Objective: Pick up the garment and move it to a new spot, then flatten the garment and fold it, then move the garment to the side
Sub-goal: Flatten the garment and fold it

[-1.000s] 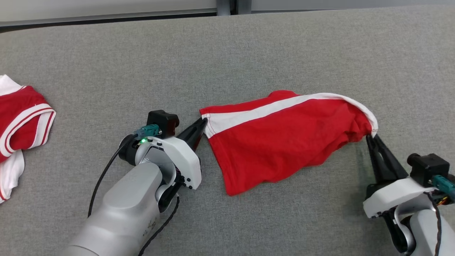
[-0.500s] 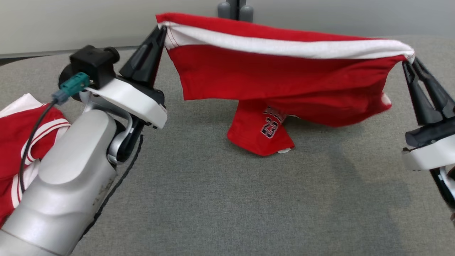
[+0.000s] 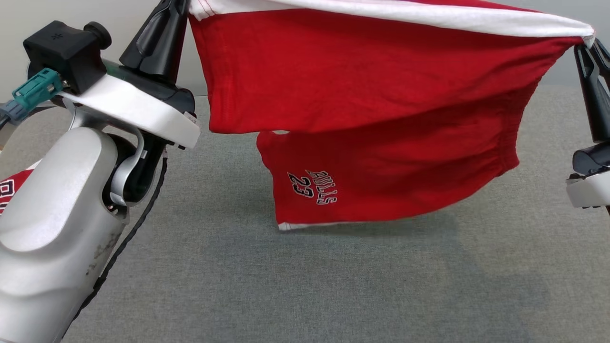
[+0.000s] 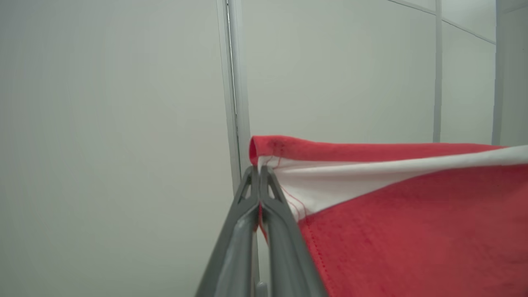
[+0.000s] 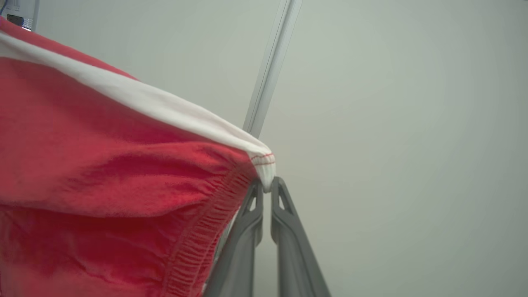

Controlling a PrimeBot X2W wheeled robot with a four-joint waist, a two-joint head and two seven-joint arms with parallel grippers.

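Above the table [image 3: 333, 286]: the garment [image 3: 362, 85] hangs in the air as a curtain, strung between the two grippers, with a pale wall behind it.
Long axis: its top edge runs left to right across the head view, nearly level and pulled fairly taut.
Left gripper [image 4: 259, 173]: fingers pressed together, pinching the left top corner where the white band [image 3: 429, 16] ends by red stitching.
Right gripper [image 5: 267, 185]: fingers closed on the opposite corner, just beside the gathered waistband [image 5: 198, 247].
Direction from the grippers: the cloth lies between them and below them. Each arm holds one end, so neither is nearer.
Lower edge: the hem [image 3: 305, 225] hangs close over its shadow on the table. I cannot tell whether it touches.
Look: red shorts with a white side stripe along the top. They are doubled, a shorter front layer over a longer back one, and the print [image 3: 312, 186] reads turned on its side.
Handling, as a judgement: soft and limp, it should sag if the arms close in.
Step, as a judgement: the carry to a new spot, with laying out flat still to come.
Left edge: another red-and-white cloth [image 3: 9, 188] lies behind the left forearm, well apart.
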